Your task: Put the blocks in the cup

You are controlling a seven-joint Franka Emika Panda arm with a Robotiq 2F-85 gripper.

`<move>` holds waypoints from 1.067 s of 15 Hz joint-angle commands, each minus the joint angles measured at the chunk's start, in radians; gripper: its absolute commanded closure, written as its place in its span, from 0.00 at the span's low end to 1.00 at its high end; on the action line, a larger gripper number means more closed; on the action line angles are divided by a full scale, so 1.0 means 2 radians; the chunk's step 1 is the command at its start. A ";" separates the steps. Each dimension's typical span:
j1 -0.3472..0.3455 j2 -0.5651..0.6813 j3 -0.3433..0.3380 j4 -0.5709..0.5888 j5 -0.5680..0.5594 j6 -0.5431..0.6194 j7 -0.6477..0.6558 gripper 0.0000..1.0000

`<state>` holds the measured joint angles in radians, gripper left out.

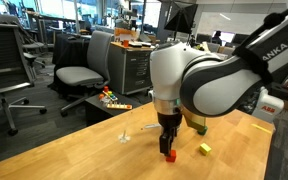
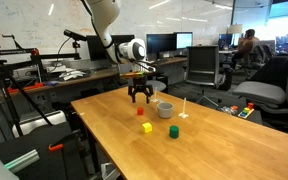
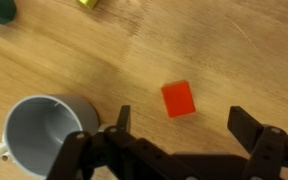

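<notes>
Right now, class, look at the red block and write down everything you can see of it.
The red block is a small, plain cube, bright red with an even, matte-looking surface; its material cannot be told. It lies flat on the light wooden table, whole and unmarked. Nothing touches it but the table. The open gripper hangs above it, with its fingers to either side and clear of it. The grey cup stands beside it, apart.
</notes>
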<state>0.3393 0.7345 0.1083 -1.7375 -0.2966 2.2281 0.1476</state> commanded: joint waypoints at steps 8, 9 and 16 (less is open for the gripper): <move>0.007 0.016 -0.015 0.017 -0.002 -0.003 0.005 0.00; 0.007 0.017 -0.017 0.017 -0.002 -0.003 0.005 0.00; -0.010 0.018 0.003 0.020 0.037 -0.012 -0.015 0.00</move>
<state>0.3348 0.7580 0.0905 -1.7304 -0.2694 2.2265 0.1436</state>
